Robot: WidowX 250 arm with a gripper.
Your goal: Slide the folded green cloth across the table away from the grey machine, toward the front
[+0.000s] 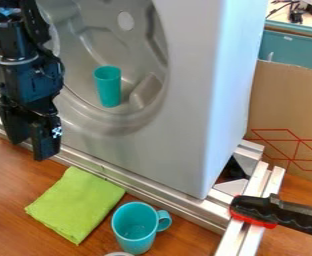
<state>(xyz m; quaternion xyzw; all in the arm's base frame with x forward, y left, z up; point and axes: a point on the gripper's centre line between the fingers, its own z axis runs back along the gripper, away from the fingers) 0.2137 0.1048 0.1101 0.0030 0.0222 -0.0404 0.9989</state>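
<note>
The black gripper (30, 148) hangs at the left, in front of the grey machine's lower left side, its fingers apart with nothing between them. A teal cup (108, 87) stands upright inside the round recess of the grey machine (192, 95), to the right of the gripper. Below and right of the gripper, a folded green cloth (76, 204) lies on the wooden table (12, 182). Beside the cloth stands a teal mug (135, 229), its handle pointing right.
A metal rail (145, 189) runs along the machine's base. At the lower right, a black and red clamp (265, 210) lies across the metal frame. Behind it stands a cardboard box (285, 105). A round rim (118, 254) shows at the bottom edge.
</note>
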